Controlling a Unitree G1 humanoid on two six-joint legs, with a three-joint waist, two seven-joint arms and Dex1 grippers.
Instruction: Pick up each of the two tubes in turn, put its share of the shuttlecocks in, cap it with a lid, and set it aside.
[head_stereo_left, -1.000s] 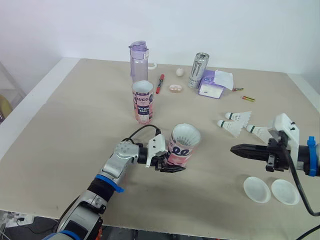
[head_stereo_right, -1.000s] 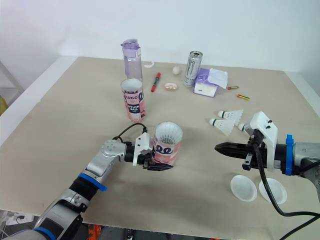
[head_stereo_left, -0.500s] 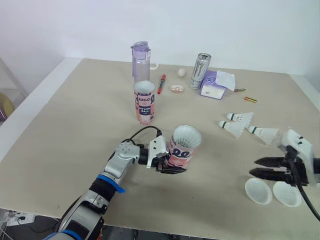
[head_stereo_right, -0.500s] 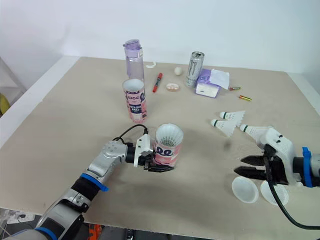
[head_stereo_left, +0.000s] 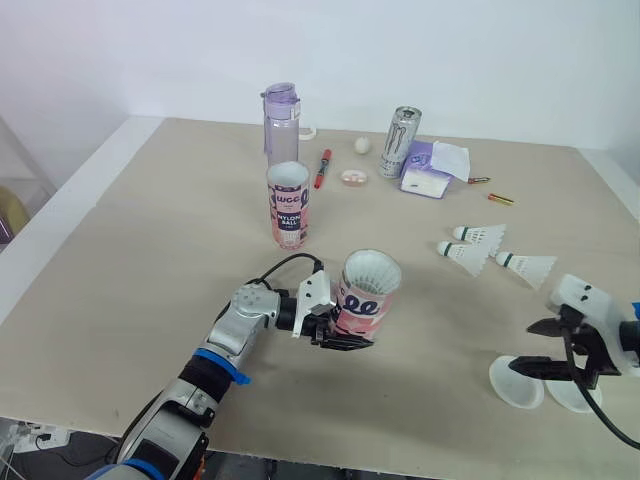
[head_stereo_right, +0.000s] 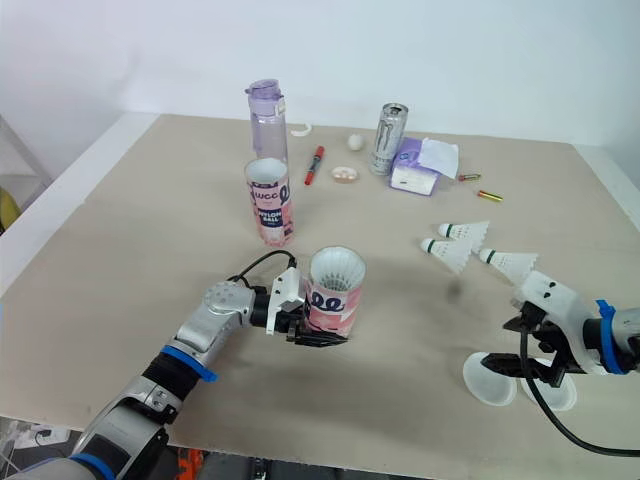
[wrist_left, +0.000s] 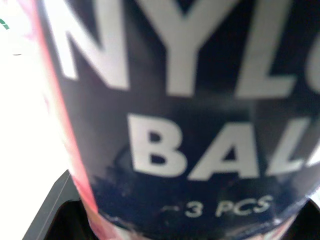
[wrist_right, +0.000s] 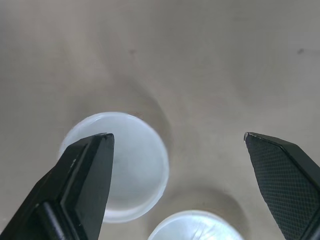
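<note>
1. Gripping the near tube (head_stereo_left: 364, 296) low on its side, the left gripper (head_stereo_left: 345, 335) is clamped on it at mid-table; the tube leans a little and white feathers show at its open mouth.
2. Bare table (head_stereo_left: 150, 250) lies all round that tube, with wide room to the left edge and a clear strip down to the front edge.
3. The second tube (head_stereo_left: 287, 205) stands upright farther back, open-topped, just in front of a bottle (head_stereo_left: 280, 122).
4. The right gripper (wrist_right: 177, 136) hangs with its fingers spread wide over two lids (wrist_right: 125, 165) that lie side by side, close to the front edge near the right corner; one finger is over the left lid, the other over bare table.
5. Three loose shuttlecocks (head_stereo_left: 478, 235) lie grouped behind the right gripper, apart from it, toward the right edge.
6. A can (head_stereo_left: 401, 128), a marker (head_stereo_left: 322, 167) and a tissue pack (head_stereo_left: 432, 168) sit near the far edge, well apart from both grippers.
</note>
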